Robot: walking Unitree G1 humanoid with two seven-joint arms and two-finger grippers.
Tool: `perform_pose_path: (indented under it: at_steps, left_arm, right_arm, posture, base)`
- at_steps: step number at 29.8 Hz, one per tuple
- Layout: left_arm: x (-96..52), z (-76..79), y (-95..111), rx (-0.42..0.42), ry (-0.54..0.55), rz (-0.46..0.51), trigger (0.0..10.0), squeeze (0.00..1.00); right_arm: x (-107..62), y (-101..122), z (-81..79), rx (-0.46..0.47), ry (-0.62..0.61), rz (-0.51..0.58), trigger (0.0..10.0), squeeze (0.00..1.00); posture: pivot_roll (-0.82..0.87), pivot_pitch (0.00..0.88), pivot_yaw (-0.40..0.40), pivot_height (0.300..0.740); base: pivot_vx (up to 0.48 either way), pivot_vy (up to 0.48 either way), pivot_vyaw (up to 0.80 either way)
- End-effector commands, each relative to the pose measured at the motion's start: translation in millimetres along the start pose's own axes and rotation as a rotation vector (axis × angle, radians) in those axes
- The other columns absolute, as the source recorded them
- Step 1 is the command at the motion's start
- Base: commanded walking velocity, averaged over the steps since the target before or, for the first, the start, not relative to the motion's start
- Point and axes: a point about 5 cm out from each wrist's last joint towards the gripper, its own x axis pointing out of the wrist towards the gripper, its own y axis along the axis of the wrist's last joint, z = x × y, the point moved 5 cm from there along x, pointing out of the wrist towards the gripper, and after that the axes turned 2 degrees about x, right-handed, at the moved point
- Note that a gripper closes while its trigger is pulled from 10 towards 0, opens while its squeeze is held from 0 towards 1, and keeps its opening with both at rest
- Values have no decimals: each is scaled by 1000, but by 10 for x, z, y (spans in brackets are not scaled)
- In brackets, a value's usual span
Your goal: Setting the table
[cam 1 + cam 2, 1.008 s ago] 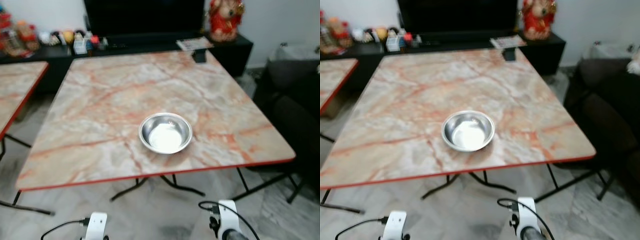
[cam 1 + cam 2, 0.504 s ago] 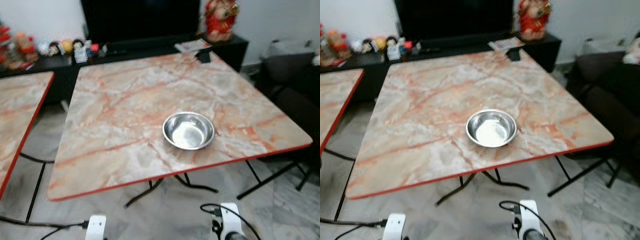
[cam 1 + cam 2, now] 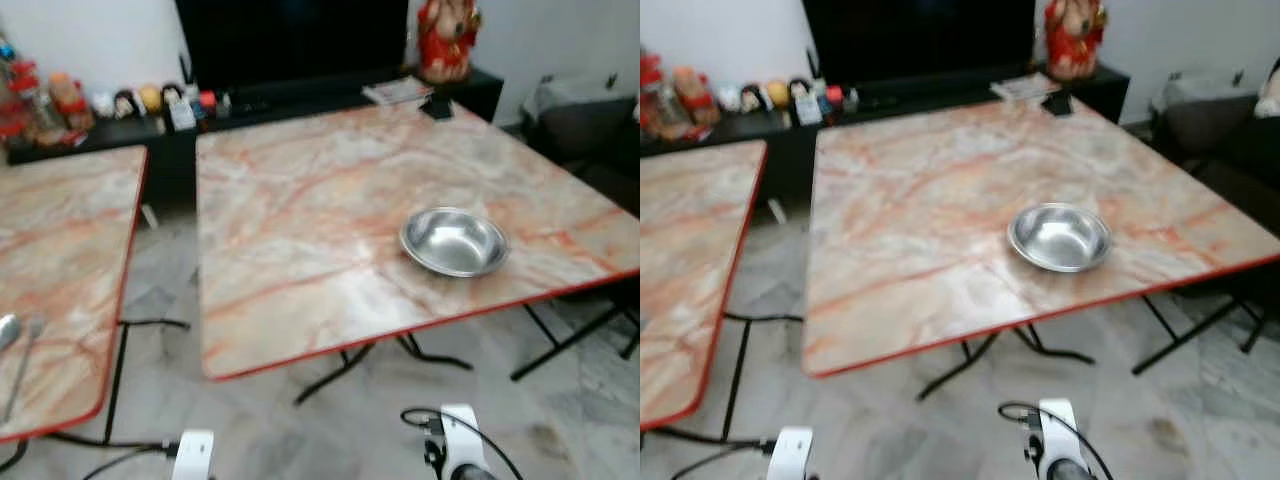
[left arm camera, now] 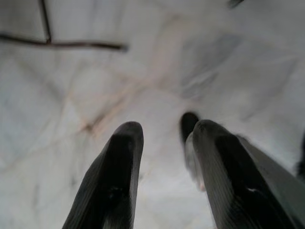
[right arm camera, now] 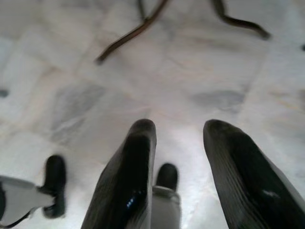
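From my head cameras I have the marble-patterned desk [image 3: 300,230] with its red edge across the middle of the frame, and the steel bowl [image 3: 454,241] sits on it right of centre, near the front edge, empty as far as I can make out. At the left edge of the frame is a second desk [image 3: 60,260] of the same pattern, and near its lower left corner lie what look like a spoon [image 3: 6,329] and a fork [image 3: 22,368], side by side, too blurred to be sure. Along the top runs a dark TV cabinet [image 3: 300,95] with small figurines [image 3: 150,100] and a red statue [image 3: 446,38]. Both my arms hang low. The left gripper [image 4: 162,176] points at the pale tiled floor [image 4: 95,71], its fingers a moderate gap apart with nothing between them; the right gripper [image 5: 183,171] hangs the same way, parted and holding nothing. I judge the setting is only begun: one bowl is placed and the cutlery is not yet beside it. I read this as a search-and-approach step. The next move calls for facing the left desk squarely, closing in on the spoon, and bringing a gripper up from the floor level to desk height before any grasp of such thin, flat pieces.
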Motion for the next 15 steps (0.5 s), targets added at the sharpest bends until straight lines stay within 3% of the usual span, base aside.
perform_pose_path:
  at_steps: [1, 6, 15]
  left_arm:
    - [-7, -87, -77, 10, 21, -26, 10000, 0]
    - [-9, -97, -88, 14, 21, -29, 10000, 0]
    - [-13, -128, -115, 14, 27, -34, 10000, 0]
  right_arm:
    - [15, 90, -71, -11, 13, 31, 10000, 0]
    - [11, 40, -79, -7, 21, 11, 10000, 0]
    - [12, 38, -117, -5, 28, 12, 10000, 0]
  posture:
    - [-56, 0, 24, 732]
    - [-38, 0, 18, 732]
    - [-29, 0, 19, 732]
  base:
    - [0, 480, 0]
    - [0, 480, 579]
    - [0, 480, 0]
